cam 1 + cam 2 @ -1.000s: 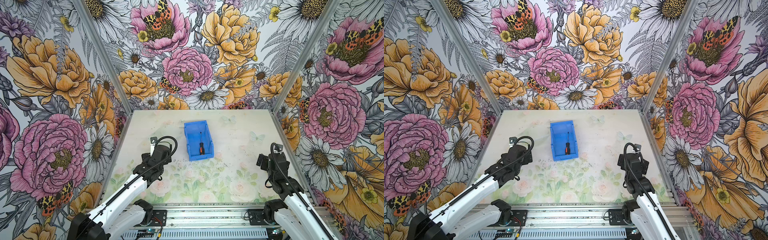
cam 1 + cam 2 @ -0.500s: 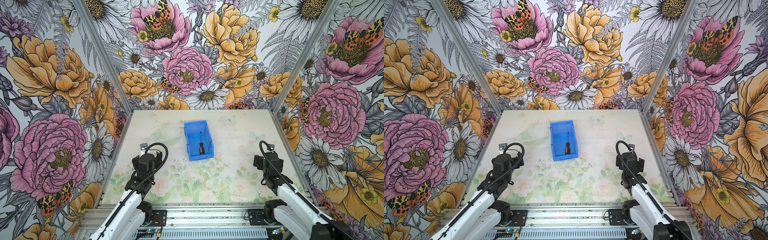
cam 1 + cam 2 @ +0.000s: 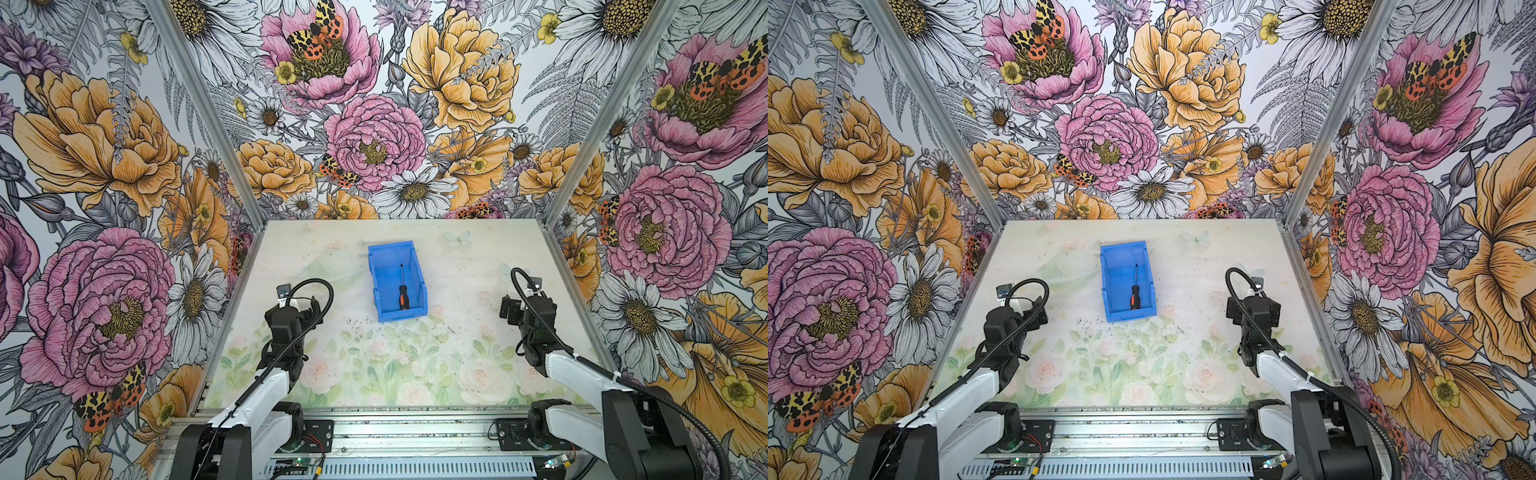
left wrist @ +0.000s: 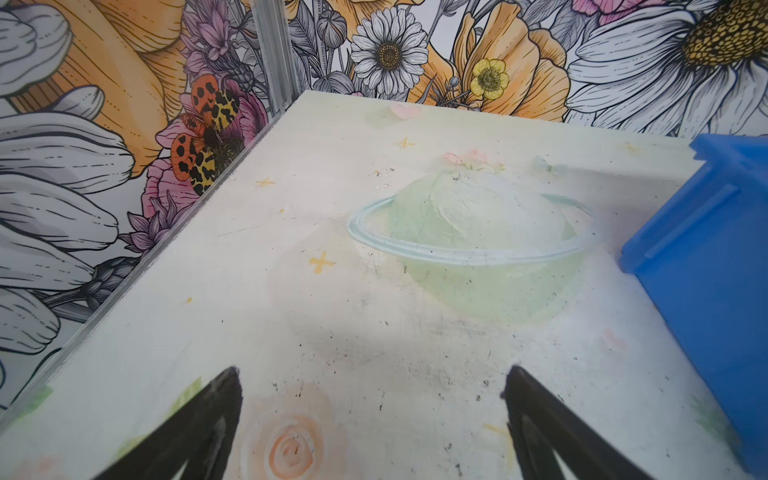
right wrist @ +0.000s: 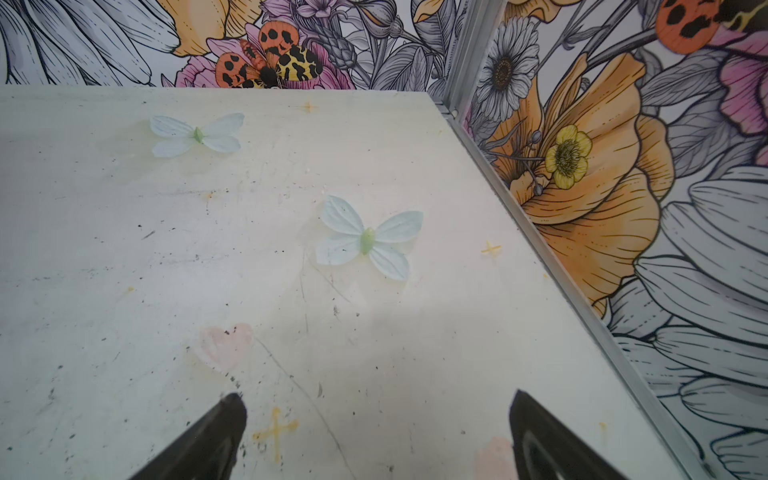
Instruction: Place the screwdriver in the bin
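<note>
Small black-and-orange-handled screwdriver (image 3: 402, 296) with thin dark shaft lies flat on floor inside bright blue rectangular plastic bin (image 3: 375, 286). Handle points toward bin's low cut-away front wall, shaft tip toward tall back wall; both top views agree.

Left gripper (image 4: 372, 374): black fingers spread wide, nothing between them, above pale flower-printed tabletop (image 4: 332, 299), left of bin, clear of its side wall.

Right gripper (image 5: 378, 397): fingers likewise apart and empty, well right of bin, near enclosure side.
</note>
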`<state>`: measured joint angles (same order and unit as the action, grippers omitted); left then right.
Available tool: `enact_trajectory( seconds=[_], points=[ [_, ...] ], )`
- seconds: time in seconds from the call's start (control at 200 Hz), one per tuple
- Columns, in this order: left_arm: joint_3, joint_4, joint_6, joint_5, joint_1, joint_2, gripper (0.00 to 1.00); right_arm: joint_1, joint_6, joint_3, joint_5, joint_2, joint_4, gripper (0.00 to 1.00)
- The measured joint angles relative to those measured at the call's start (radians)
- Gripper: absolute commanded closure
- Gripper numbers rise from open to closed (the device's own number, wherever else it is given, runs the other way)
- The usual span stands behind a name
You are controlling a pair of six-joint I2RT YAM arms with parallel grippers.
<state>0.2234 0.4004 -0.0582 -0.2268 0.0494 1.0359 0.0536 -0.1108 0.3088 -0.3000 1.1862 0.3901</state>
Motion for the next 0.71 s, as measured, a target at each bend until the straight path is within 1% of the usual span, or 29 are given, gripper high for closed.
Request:
enact_trajectory(
  seconds=[0.145, 0.275, 0.375, 0.435, 0.495, 0.535, 0.611, 0.706],
  points=[
    [0.027, 0.146, 0.015, 0.064, -0.005, 0.147, 0.01, -0.016, 0.000, 0.049, 0.018, 0.099, 0.080, 0.00],
    [0.070, 0.249, 0.028, 0.114, -0.023, 0.250, 0.01, -0.027, -0.001, 0.096, 0.033, 0.165, 0.135, 0.01],
    [0.101, 0.304, 0.055, 0.145, -0.028, 0.301, 0.01, -0.039, -0.002, 0.123, 0.055, 0.199, 0.159, 0.01],
    [0.104, 0.365, 0.066, 0.165, -0.033, 0.334, 0.01, -0.050, -0.003, 0.129, 0.072, 0.209, 0.172, 0.00],
    [0.105, 0.429, 0.069, 0.179, -0.045, 0.391, 0.01, -0.063, -0.003, 0.129, 0.089, 0.223, 0.201, 0.01],
    [0.105, 0.475, 0.068, 0.187, -0.057, 0.441, 0.01, -0.072, -0.004, 0.122, 0.094, 0.244, 0.251, 0.00],
    [0.117, 0.472, 0.064, 0.192, -0.078, 0.505, 0.01, -0.081, -0.002, 0.113, 0.115, 0.300, 0.322, 0.00],
    [0.123, 0.480, 0.061, 0.192, -0.085, 0.518, 0.01, -0.078, 0.001, 0.103, 0.127, 0.341, 0.347, 0.00]
  ],
)
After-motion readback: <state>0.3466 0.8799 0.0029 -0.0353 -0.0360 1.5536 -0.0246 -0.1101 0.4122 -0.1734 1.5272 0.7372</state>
